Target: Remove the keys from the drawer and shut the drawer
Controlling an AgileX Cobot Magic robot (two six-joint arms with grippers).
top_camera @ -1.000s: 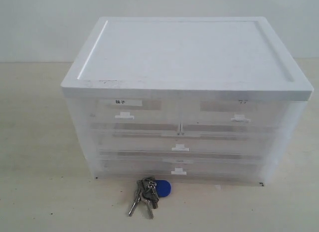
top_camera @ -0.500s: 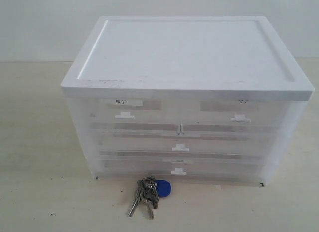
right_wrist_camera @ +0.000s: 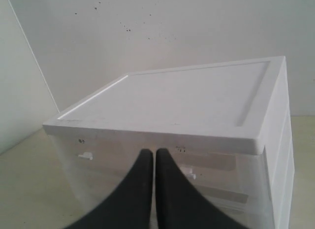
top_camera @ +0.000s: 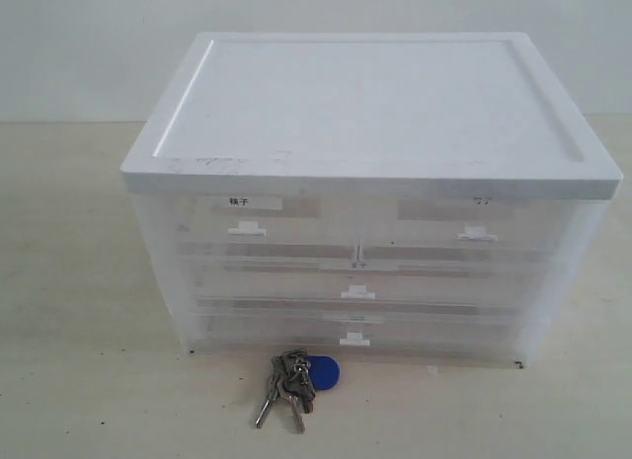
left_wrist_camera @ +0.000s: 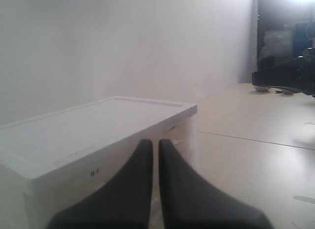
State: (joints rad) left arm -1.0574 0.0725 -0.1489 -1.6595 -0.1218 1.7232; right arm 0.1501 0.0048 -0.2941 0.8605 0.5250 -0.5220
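The keys (top_camera: 291, 382), silver on a ring with a round blue fob, lie on the table just in front of the translucent drawer unit (top_camera: 365, 271). The drawer (top_camera: 474, 227), the upper right half-width one with a faint label and a white tab handle, sits flush in the unit. Neither arm shows in the exterior view. My left gripper (left_wrist_camera: 154, 142) is shut and empty, held off to the unit's side. My right gripper (right_wrist_camera: 154, 152) is shut and empty too, held back from the unit's front with the drawer's white handle (right_wrist_camera: 189, 173) just past its tips.
The twin upper left drawer (top_camera: 247, 220) carries bold black characters. Two full-width drawers (top_camera: 357, 299) lie below, all pushed in. The unit has a flat white lid (top_camera: 365, 104). Pale table surface surrounds it; dark equipment (left_wrist_camera: 285, 76) stands at the far table end in the left wrist view.
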